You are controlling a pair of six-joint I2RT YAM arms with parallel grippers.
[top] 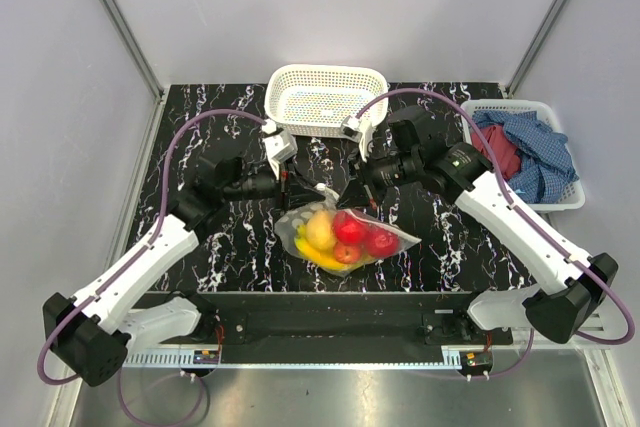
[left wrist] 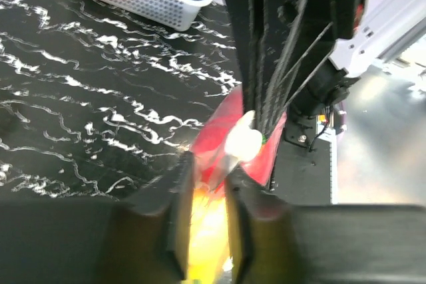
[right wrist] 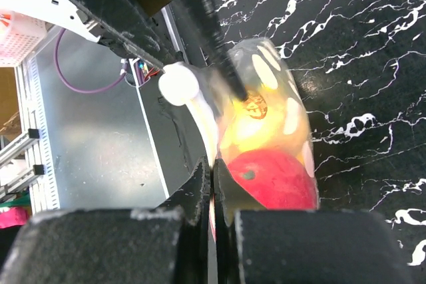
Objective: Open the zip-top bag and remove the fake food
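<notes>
Robot lab booth — white walls, alu frame, marbled bench.

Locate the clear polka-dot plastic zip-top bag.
Top view: the bag hangs front-centre above the black marbled table, gripped by left end effector and right end effector.

both arms reach inward, left gripper and right gripper close together, each pinching the zip-top bag.

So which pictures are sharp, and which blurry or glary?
Top external: sharp, evenly lit, the fake food crisp. Left wrist: the left fingers are a dark blur, the table sharper. Right wrist: the right fingers blurred too, the zip-top bag glowing brightly.
</notes>
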